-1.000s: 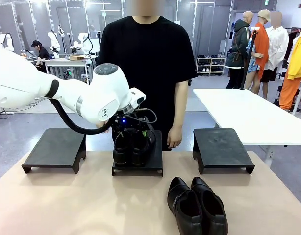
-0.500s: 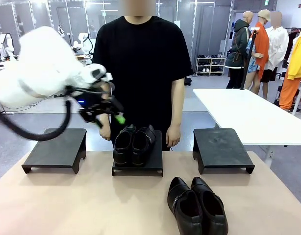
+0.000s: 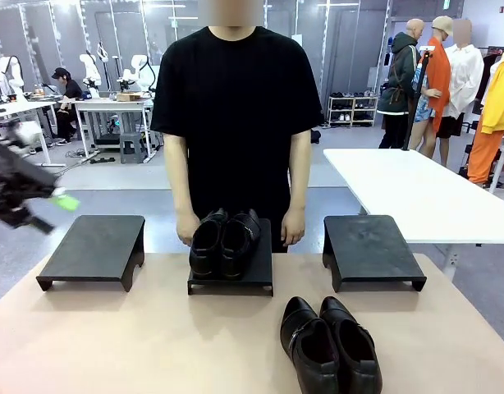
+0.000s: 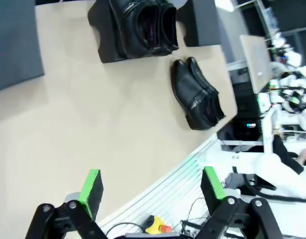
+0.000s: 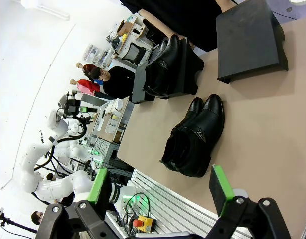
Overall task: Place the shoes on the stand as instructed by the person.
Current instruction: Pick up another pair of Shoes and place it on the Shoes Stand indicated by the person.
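Table [image 3: 112, 345] – tan top, seen from the robot's side. Person [image 3: 235, 107] in a black T-shirt stands at the far edge, arms down, hands [image 3: 293, 227] hanging just behind the middle stand [image 3: 256, 277].

Three low black stands sit in a row across the far half: left stand [image 3: 92, 246], middle one, right stand [image 3: 371, 246]. One pair of shoes [image 3: 225, 242] sits on the middle stand, side by side and touching. The second pair [image 3: 330, 345] lies on the tabletop at the near edge, right of centre.

Left gripper [image 4: 151, 186] – green pads wide apart, only air between them, high over the table's left side. Right gripper [image 5: 160, 186] is likewise spread, gripping nothing, over the near edge.
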